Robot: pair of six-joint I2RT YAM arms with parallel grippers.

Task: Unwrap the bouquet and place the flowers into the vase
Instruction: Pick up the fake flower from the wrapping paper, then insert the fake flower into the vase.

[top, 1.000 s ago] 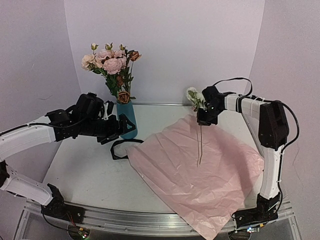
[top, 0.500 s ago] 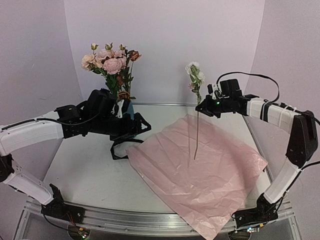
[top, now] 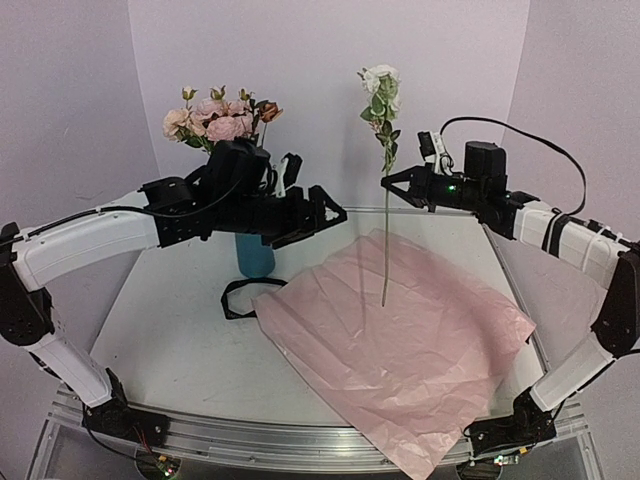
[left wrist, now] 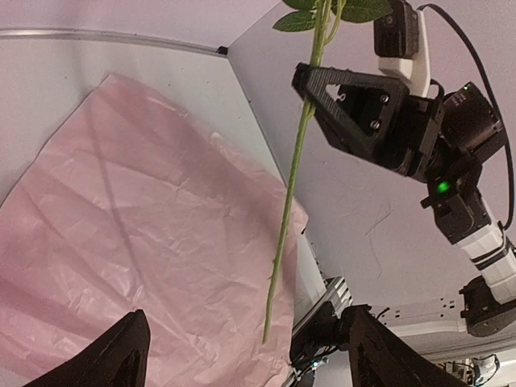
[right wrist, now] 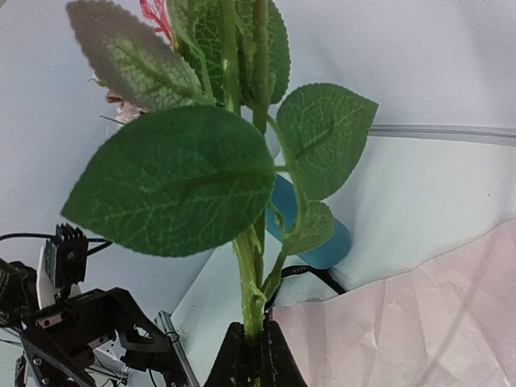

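Flower (right wrist: 226, 185) hangs free above paper (top: 420, 340), clamped in right end effector (top: 390, 182); left end effector (top: 320, 195) agape.

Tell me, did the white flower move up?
Yes. The white flower rose: its bloom was near the table's back edge, now it is far above it, in the right hand.

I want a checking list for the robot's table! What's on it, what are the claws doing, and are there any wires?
Surface: white table, right half under paper.
Job's things: blue vase holds a bunch of roses; one more flower held upright over the paper.
Clutter: pink paper, spread out and creased; black ribbon by the vase.
Grippers: left gripper open, empty, in the air; right gripper shut on the flower's stem.
Cables: black cable looping over the right arm.
Surroundings: plain lilac walls.
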